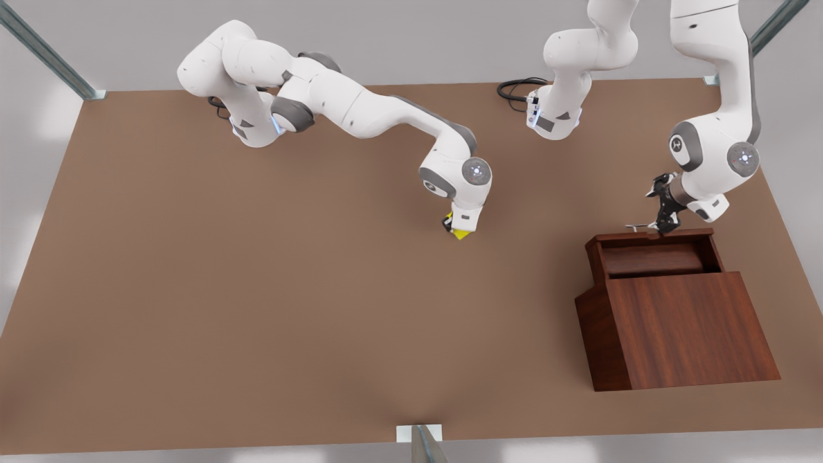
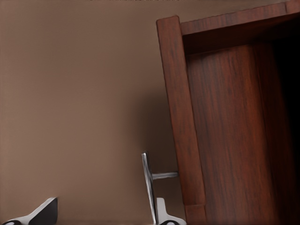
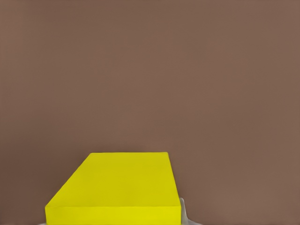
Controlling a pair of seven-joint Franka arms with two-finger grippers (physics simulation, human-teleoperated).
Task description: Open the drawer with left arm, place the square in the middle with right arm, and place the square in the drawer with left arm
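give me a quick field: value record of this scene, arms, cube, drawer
drawer: dark reddish-brown wooden drawer pulled open from the wooden box, at the front view's right
handle: thin silver bar handle on the drawer front
left gripper: black two-finger gripper at the handle, fingers apart, one on each side of the bar
square: small bright yellow cube low over the brown tabletop, near the middle
right gripper: closed on the cube
cube in drawer: no

You're looking at a simulated robot lab: bare brown tabletop (image 1: 257, 289), metal frame struts (image 1: 45, 51) at the corners, blank grey surround, two white arms (image 1: 360, 109) bolted on.
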